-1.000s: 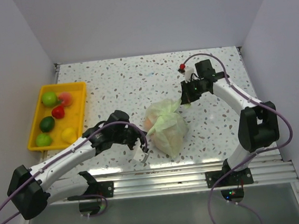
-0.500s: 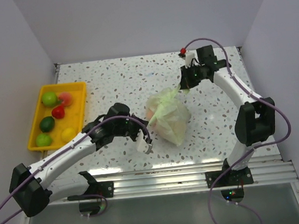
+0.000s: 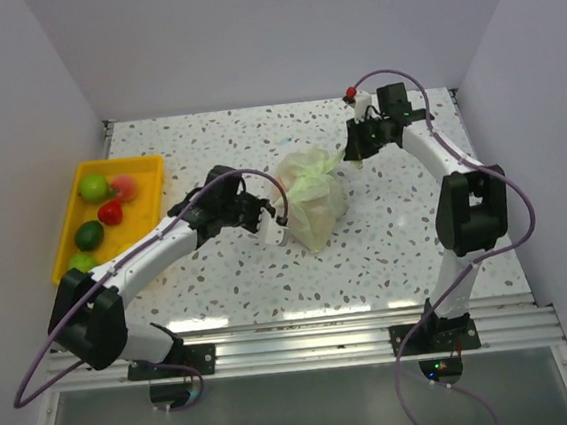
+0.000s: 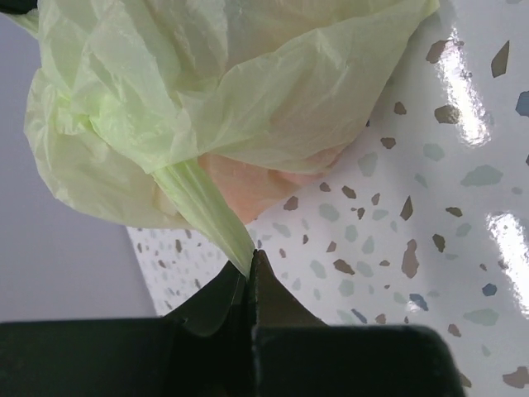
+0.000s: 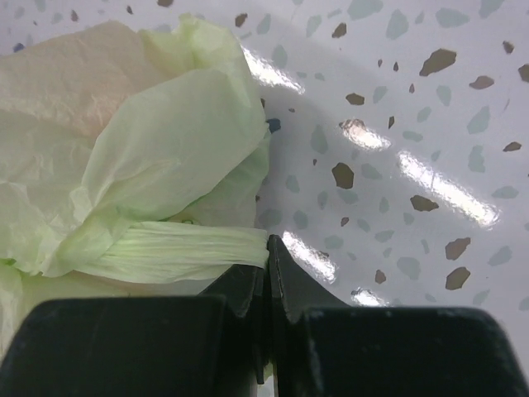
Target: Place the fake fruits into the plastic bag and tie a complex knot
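Pale green, crinkly plastic bag [image 3: 315, 207] bulges with fruit. The left gripper [image 4: 251, 263], at its nine o'clock, pinches one twisted tail [image 4: 207, 207]; the right gripper [image 5: 268, 246], at one o'clock, pinches another.

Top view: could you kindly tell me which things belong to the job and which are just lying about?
Job: plastic bag; fake fruits inside it; left gripper and right gripper, each shut on a tail of the bag.
Lying about: the yellow tray and the fake fruits in it.
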{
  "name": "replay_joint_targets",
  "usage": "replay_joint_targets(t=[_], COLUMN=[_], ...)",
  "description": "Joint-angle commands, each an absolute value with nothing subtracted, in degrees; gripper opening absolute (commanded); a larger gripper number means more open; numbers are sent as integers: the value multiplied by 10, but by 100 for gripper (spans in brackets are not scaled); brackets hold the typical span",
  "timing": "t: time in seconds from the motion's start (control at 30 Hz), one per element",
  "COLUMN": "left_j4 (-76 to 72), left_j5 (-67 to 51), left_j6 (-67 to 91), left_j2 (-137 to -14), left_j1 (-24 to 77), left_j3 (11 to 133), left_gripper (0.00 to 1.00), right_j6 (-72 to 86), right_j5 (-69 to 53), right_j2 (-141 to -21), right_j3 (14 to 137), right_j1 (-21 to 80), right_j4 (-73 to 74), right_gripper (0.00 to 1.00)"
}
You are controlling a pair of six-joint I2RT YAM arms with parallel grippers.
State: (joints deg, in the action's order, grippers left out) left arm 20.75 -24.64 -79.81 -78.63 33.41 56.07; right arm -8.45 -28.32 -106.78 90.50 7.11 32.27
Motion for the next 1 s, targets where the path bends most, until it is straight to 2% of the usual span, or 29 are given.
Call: replay_joint_targets(t=[0.0, 0.23, 0.27, 0.3, 0.37, 0.4, 0.47, 0.5, 0.53, 0.57, 0.6, 0.63, 0.73, 0.83, 0.97], left_j4=[247, 178, 177, 178, 181, 173, 170, 173, 177, 186, 191, 192, 203, 267, 348], left_j5=[-231, -209, -217, -223, -236, -236, -225, -218, -213, -205, -200, -196, -190, -185, -234], left_j6=[-720, -634, -625, -609, -589, -558, -524, -500, -490, -479, -460, -447, -369, -265, -161], left_j2=[-822, -862, -860, -854, -845, -840, -825, -816, -810, -803, -789, -779, -744, -748, -754], left_j1=[312, 287, 286, 286, 286, 286, 286, 286, 285, 285, 285, 284, 275, 259, 210], left_j3=[541, 537, 546, 550, 565, 569, 590, 598, 605, 616, 621, 625, 647, 714, 797], left_gripper=[0, 0, 0, 11, 28, 45, 65, 84, 94, 100, 100, 100, 100, 100, 100], right_j6=[-127, -164, -164, -167, -166, -163, -160, -161, -163, -163, -169, -173, -188, -193, -170], right_j5=[-172, -176, -179, -185, -203, -209, -220, -222, -223, -220, -218, -219, -223, -241, -260], right_j2=[-1096, -1081, -1077, -1067, -1058, -1051, -1043, -1038, -1023, -1014, -1003, -982, -938, -910, -865], right_j3=[902, 866, 865, 868, 878, 893, 919, 926, 932, 936, 940, 942, 956, 979, 984], right_j1=[9, 8, 8, 8, 8, 8, 9, 9, 8, 8, 7, 8, 9, 8, 8], right_j4=[230, 272, 284, 292, 319, 328, 363, 373, 388, 393, 397, 403, 441, 496, 581], right_gripper=[0, 0, 4, 14, 28, 41, 59, 67, 77, 81, 84, 92, 99, 99, 99])
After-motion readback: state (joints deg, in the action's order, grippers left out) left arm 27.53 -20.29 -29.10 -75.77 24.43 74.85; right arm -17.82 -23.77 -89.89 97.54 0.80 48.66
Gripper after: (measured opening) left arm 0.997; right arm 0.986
